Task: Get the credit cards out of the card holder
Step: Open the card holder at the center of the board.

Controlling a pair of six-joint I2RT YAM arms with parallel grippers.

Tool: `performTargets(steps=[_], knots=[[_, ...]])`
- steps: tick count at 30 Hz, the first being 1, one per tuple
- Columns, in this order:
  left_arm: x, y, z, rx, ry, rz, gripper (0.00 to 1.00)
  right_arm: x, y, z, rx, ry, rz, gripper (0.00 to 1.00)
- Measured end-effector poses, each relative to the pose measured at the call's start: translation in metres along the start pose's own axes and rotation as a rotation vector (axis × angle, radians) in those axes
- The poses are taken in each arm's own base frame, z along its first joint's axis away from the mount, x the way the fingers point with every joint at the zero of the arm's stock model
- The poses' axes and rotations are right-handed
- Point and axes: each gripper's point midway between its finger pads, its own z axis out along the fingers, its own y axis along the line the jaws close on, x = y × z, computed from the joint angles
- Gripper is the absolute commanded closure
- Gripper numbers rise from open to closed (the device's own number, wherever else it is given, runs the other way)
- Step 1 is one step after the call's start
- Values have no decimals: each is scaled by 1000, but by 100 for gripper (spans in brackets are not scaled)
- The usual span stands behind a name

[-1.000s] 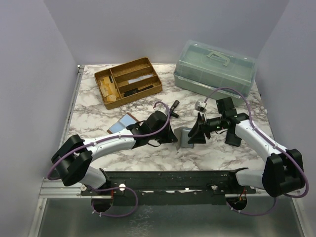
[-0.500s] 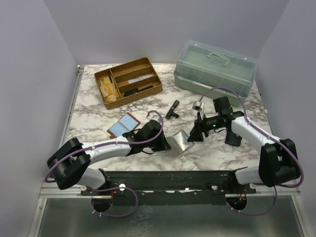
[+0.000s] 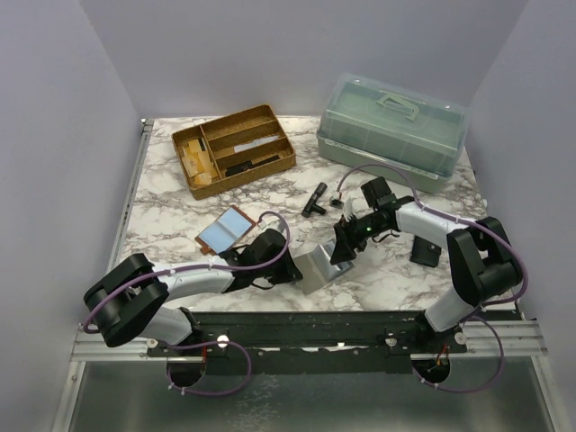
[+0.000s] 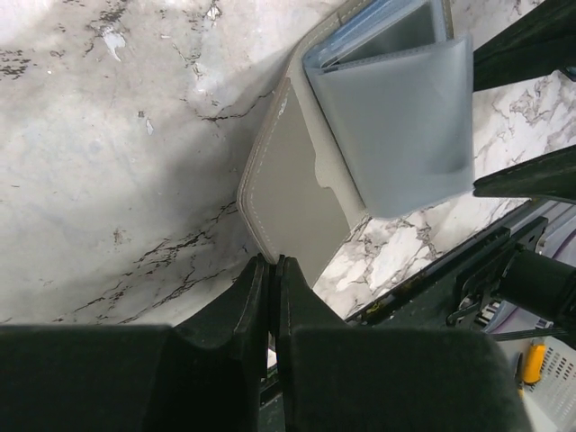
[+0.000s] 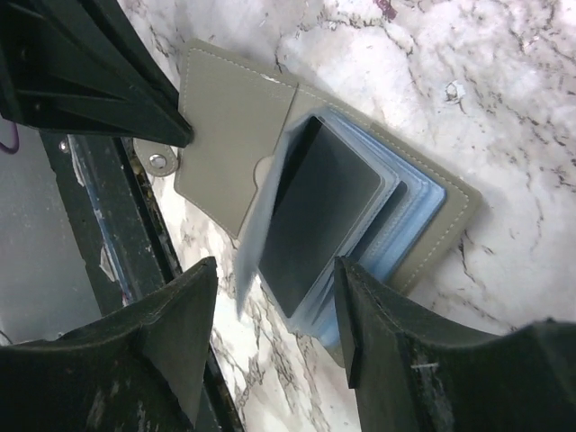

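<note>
The grey folding card holder [image 3: 317,267] lies open on the marble near the front rail. My left gripper [image 3: 290,268] is shut on the edge of its flap [image 4: 292,193]; its jaws [image 4: 270,261] pinch the stitched rim. Clear sleeves stand up from the holder; they also show in the left wrist view [image 4: 360,40]. My right gripper [image 3: 341,249] is open and hovers right over the sleeves [image 5: 275,265], a finger on each side, holding nothing. A small open holder with two light-blue panels [image 3: 225,229] lies on the table to the left.
A wooden compartment tray [image 3: 234,148] stands at the back left and a green lidded box [image 3: 391,121] at the back right. A small black part [image 3: 315,198] lies mid-table. A black block [image 3: 425,252] sits by the right arm. The black rail [image 3: 315,324] runs along the front edge.
My left gripper has drawn back toward the front edge, pulling the holder nearer and flatter. My right gripper has followed it, moving left and nearer above the sleeves.
</note>
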Motion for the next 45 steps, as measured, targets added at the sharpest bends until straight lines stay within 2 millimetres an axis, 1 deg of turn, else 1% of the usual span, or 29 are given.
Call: performTargets(steps=[1,2,8,10,12,16,19,20,24,28,31,34,38,42,44,45], knots=[[0,0,0,0,-2,-1,91,0,0,2,-3,8,0,52],[0,1,0,1,-3,-2,91,2,1,4,-3,16,-1,53],[-1,6,-3,1,-13,-8,90,3,-3,7,26,30,-5,53],[-2,9,-3,-3,-16,-13,88,2,0,7,13,27,-6,54],[-2,13,-3,-11,-17,-19,81,2,2,8,2,27,-9,57],[-5,17,-3,-19,-22,-23,76,2,3,10,11,35,-18,65],[-8,16,-5,-11,-34,-28,72,2,-5,11,57,42,-22,76],[-9,16,-6,-7,-38,-29,71,2,-8,12,78,46,-28,77],[-13,14,-12,8,-55,-35,64,0,-18,14,150,54,-56,78],[-17,11,-24,40,-81,-40,55,-2,-25,14,199,58,-74,78],[-22,4,-39,80,-113,-41,53,-4,-28,17,238,66,-103,77],[-26,-2,-47,105,-133,-41,53,-6,-22,22,247,78,-148,75],[-26,2,-47,91,-128,-46,53,-9,-10,29,233,84,-207,74],[-24,5,-49,80,-122,-46,52,-13,3,30,214,74,-258,67],[-23,4,-54,85,-126,-38,51,-16,10,30,194,66,-286,67],[-25,2,-58,96,-133,-34,48,-16,15,32,178,66,-297,67]])
